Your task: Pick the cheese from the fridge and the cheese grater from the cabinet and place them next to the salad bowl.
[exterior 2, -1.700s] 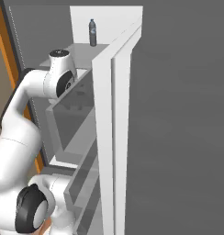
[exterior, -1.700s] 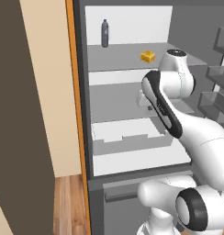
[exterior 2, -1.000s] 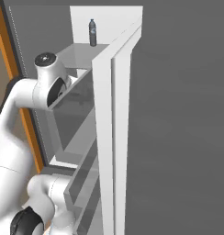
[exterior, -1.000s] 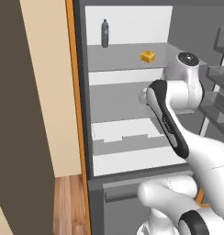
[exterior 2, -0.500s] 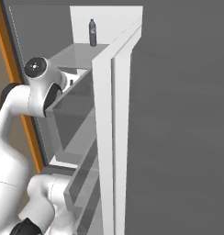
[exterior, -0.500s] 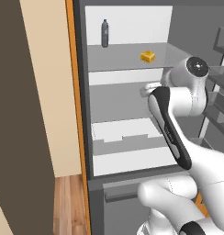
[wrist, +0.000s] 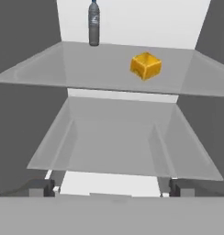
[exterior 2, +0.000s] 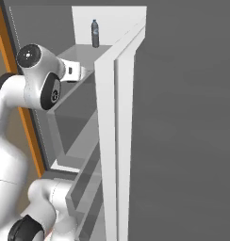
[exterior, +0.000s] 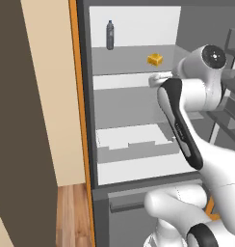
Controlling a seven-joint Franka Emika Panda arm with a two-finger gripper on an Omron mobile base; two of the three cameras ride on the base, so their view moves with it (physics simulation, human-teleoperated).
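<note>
The fridge point(exterior: 134, 120) stands open in front of the robot, with grey walls and pale shelves, and I take its upper shelf point(wrist: 86, 69) as the landmark for all places. On this shelf the cheese point(wrist: 145, 65) sits toward the right half, nearer the front lip than the back wall, and well apart from the dark bottle point(wrist: 93, 23), which stands upright at the back of the same shelf, to the left. Below the shelf is a wide pale drawer point(wrist: 123, 142). In the left base view the gripper point(exterior: 160, 78) is just in front of the shelf's front lip, slightly below the shelf surface, and the cheese point(exterior: 155, 59) lies above and behind it, deeper in the fridge. In the hand view the two dark fingertips point(wrist: 40, 187) rise at the bottom, far from each other, so the jaws stand wide and hold nothing. From the fingers, the cheese lies ahead, higher, and a little to the right of the midline between them. The block looks almost cubic, so I cannot tell a clear long axis; one corner edge turns toward the camera, so its faces sit oblique to the shelf's front lip. My judgement is that the coming move is a rise to shelf height and then a reach forward, maybe with a small turn of the wrist to meet two flat faces.
</note>
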